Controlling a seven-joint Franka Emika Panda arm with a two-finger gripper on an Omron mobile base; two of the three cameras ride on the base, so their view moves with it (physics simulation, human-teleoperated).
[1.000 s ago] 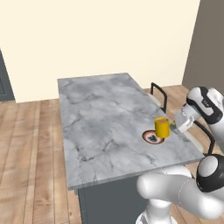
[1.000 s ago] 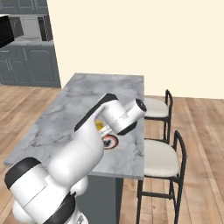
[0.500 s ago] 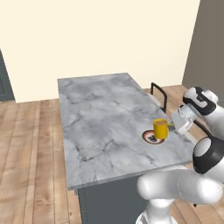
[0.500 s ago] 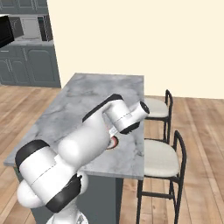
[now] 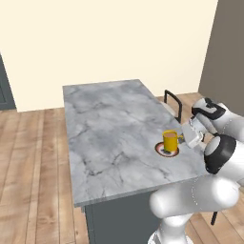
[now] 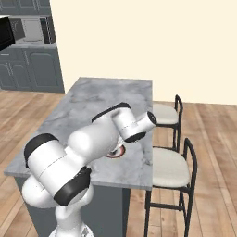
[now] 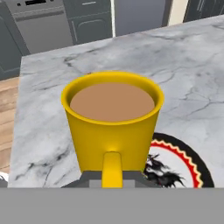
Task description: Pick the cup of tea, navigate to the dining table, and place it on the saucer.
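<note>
The yellow cup of tea [image 5: 170, 140] is held upright just above the saucer [image 5: 166, 151], near the right edge of the marble dining table [image 5: 109, 124]. Its handle points right, into my gripper [image 5: 187, 138]. In the hand view the cup of tea [image 7: 113, 118] is close, full of brown liquid, and its handle runs down the bottom centre. Grey fingers [image 7: 89, 178] press against the handle on both sides, so the gripper is shut on it. The saucer [image 7: 183, 161] shows its red and black rim under the cup. From the right base view my arm hides the cup, and part of the saucer [image 6: 115, 153] peeks out.
Two dark-framed stools with cream seats [image 6: 165, 114] [image 6: 170, 167] stand along the table's right side, and one backrest [image 5: 172, 100] rises just beyond my hand. Grey kitchen cabinets with a microwave [image 6: 32, 30] are far off to the left. Wooden floor surrounds the table.
The cup came down and a little left, towards the saucer but not yet onto it. My forearm and elbow swung higher and closer to the table edge.
</note>
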